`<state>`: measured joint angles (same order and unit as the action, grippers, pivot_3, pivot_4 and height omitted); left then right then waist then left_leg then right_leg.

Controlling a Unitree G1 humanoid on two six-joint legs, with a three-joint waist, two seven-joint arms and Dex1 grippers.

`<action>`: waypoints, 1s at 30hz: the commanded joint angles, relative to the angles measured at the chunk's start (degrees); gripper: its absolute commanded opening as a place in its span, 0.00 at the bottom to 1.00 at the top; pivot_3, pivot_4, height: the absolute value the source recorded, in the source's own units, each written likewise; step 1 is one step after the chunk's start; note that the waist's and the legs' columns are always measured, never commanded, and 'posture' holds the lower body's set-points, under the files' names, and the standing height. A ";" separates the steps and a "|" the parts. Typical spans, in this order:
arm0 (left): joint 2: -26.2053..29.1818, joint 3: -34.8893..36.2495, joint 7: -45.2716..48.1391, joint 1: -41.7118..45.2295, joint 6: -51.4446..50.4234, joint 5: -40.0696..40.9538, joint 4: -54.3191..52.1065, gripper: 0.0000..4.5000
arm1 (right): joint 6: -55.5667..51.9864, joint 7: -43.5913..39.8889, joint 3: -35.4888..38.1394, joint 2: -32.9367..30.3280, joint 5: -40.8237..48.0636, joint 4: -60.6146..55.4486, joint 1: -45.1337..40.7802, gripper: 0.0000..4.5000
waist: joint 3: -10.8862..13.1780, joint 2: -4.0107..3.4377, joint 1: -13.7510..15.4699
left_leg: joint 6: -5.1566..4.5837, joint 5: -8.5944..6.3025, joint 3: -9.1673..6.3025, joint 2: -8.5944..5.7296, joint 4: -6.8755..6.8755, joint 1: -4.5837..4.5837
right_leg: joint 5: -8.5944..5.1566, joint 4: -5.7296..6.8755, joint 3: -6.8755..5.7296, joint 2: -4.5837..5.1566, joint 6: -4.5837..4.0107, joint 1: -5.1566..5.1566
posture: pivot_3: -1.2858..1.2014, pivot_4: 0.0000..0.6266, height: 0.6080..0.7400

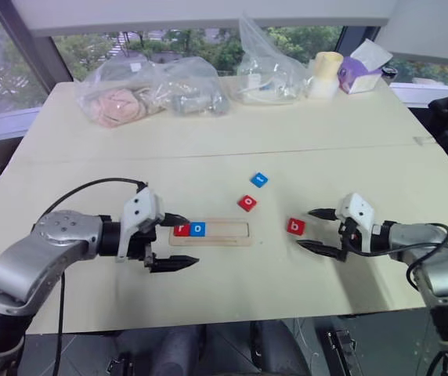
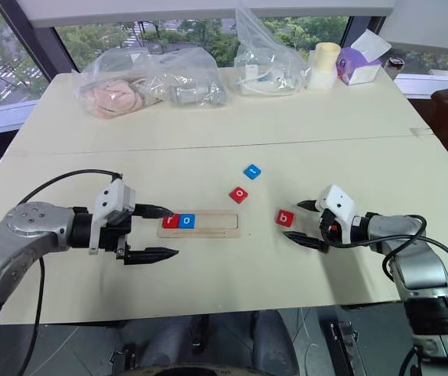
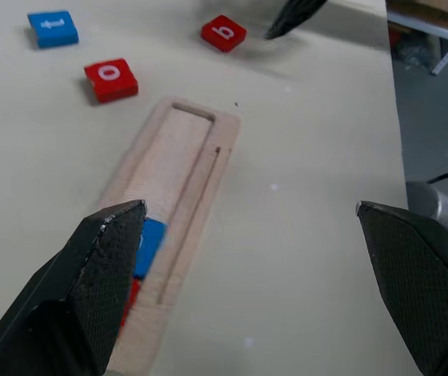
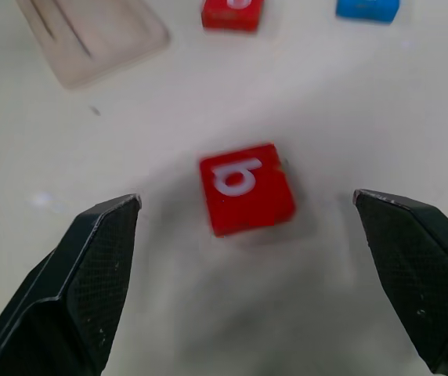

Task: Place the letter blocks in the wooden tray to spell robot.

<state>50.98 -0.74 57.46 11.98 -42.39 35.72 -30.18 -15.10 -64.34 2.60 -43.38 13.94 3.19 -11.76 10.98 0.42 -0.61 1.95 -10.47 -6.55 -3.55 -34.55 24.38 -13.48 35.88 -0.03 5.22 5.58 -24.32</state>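
Note:
The wooden tray (image 1: 222,233) lies at the table's front middle. A red "r" block (image 1: 181,229) and a blue "o" block (image 1: 198,229) sit in its left end. My left gripper (image 1: 191,240) stands open at that end, one finger over the tray's left edge, holding nothing. Three letter blocks lie loose on the table: a red "o" (image 1: 247,203), a blue one (image 1: 259,180) behind it, and a red "b" (image 1: 295,226) right of the tray. My right gripper (image 1: 305,229) is open, with the "b" (image 4: 247,188) on the table just ahead between its fingertips, untouched.
Along the table's far edge lie clear plastic bags (image 1: 149,94) with assorted items, a pale yellow roll (image 1: 325,74) and a purple tissue box (image 1: 361,72). A seam (image 1: 208,155) crosses the tabletop. Black cables trail from both arms.

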 commanded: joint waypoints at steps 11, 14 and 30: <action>1.53 5.70 -3.06 -3.46 -1.28 1.31 -3.90 1.00 | 9.48 -3.62 -3.87 2.18 -1.09 10.05 -6.57 0.25 | 0.01 0.02 -0.09 | 0.01 0.00 0.00 0.06 -0.17 -0.02 | 0.02 0.14 0.02 -0.09 -0.02 0.03 | 0.52 0.24 1.00; 2.69 7.26 -2.77 -4.33 -0.64 0.79 -2.74 1.00 | 7.92 -2.75 -3.92 2.19 -0.96 7.27 -6.84 0.26 | 0.01 0.02 -0.08 | 0.01 0.00 -0.01 0.06 -0.18 -0.02 | 0.02 0.15 0.02 -0.10 -0.02 0.02 | 0.52 0.24 1.00; 7.33 13.65 1.04 -12.42 4.07 -1.69 1.89 1.00 | -5.73 5.53 -23.61 18.74 -8.07 -4.18 -21.13 0.26 | 0.02 0.03 -0.01 | 0.04 -0.02 -0.02 0.20 -0.11 0.08 | 0.10 0.05 0.06 -0.12 -0.15 -0.14 | 0.52 0.24 1.00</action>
<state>58.22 11.24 58.50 -0.13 -38.37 33.20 -26.06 -20.98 -59.24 -20.12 -25.49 6.64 -0.53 -31.34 11.00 0.45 -0.63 1.99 -10.50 -6.57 -3.35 -34.67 24.46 -13.38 35.94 0.03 5.10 5.43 -24.46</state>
